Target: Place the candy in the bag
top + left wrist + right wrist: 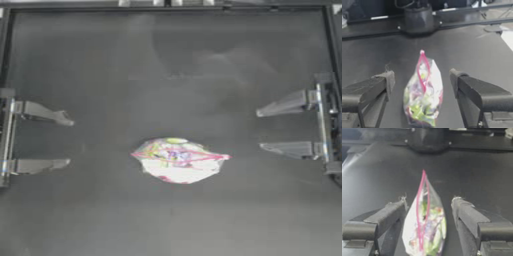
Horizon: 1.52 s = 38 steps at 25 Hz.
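Candy as a loose wrapped sweet cannot be picked out in any view; only the colourful sweets inside the small clear plastic bag with a pink-red strip [179, 160] show. From above, that bag stands upright on the dark table [167, 60], a little below the table's middle, with its pink-red strip running across it. The left gripper [67, 141] waits well to the left of the bag, its two pale jaws spread wide and holding nothing. The right gripper [259, 130] sits to the right of the bag, nearer than the left one but apart from it, its jaws likewise spread wide and bare. In the left wrist view, the bag [423, 97] stands on the table beyond the gap between that arm's two dark jaws, which stand far apart on either side of it without touching it; green, yellow and red sweets show through the plastic, and the pink-red strip runs away from the camera. In the right wrist view, the bag [425, 228] stands in the same way beyond the gap between this arm's widely parted jaws, untouched, with its strip pointing away.
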Motion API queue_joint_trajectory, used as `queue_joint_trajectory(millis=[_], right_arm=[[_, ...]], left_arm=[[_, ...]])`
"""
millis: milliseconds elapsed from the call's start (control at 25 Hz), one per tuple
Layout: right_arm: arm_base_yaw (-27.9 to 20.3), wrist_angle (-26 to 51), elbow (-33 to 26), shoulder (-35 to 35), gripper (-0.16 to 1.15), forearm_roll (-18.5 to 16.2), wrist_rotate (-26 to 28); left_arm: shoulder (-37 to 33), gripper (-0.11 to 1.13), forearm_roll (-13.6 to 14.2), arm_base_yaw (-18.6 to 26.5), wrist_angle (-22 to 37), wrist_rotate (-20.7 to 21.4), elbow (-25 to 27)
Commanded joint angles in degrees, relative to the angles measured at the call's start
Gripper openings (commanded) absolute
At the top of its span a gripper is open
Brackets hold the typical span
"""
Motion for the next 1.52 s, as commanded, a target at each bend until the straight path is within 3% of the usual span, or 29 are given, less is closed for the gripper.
queue_joint_trajectory(millis=[40, 560, 1520], right_arm=[[0.09, -2.11, 0.53, -0.70, 0.89, -0.18, -0.09], [0.09, -3.78, 4.75, -7.47, 0.89, -0.18, -0.18], [0.09, -6.24, 6.86, -9.05, 0.89, 0.18, 0.09]], left_arm=[[-0.44, 0.97, 0.18, -0.09, -0.18, 0.62, -0.18], [-2.64, 0.97, 0.18, -0.09, -0.18, 1.23, 0.53], [-10.28, 0.96, 0.09, 0.44, 0.09, 1.14, 3.87]])
